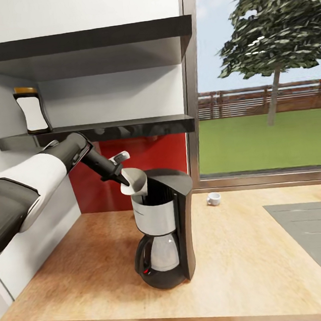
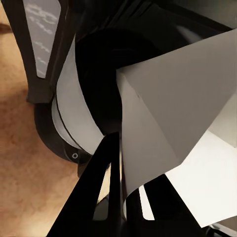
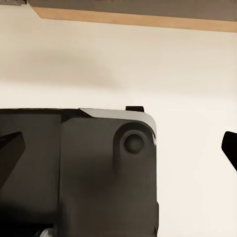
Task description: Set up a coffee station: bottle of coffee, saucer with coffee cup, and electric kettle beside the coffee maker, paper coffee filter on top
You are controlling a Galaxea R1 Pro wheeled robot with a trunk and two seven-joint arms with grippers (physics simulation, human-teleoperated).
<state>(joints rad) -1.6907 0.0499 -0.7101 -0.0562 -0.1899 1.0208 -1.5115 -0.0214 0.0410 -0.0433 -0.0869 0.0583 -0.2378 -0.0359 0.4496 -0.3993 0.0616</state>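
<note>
The black coffee maker (image 1: 161,230) with its glass carafe stands mid-counter on the light-wood kitchen countertop (image 1: 92,258). My left gripper (image 1: 124,175) reaches in from the left, shut on the white paper coffee filter (image 1: 135,183), whose cone hangs tilted right at the top of the silver filter basket. In the left wrist view the paper coffee filter (image 2: 177,118) lies against a black finger (image 2: 101,192), with the coffee maker (image 2: 74,118) just beyond. The bottle of coffee (image 1: 32,111) stands on the kitchen shelf (image 1: 107,131). A coffee cup (image 1: 213,198) sits by the window. My right gripper (image 3: 118,148) hangs open over pale floor.
An inset steel sink (image 1: 313,233) takes up the counter's right side. A second black shelf (image 1: 82,42) hangs above the lower one. A red backsplash (image 1: 145,155) and a white wall close off the back left corner. The robot's dark base (image 3: 79,173) is under my right gripper.
</note>
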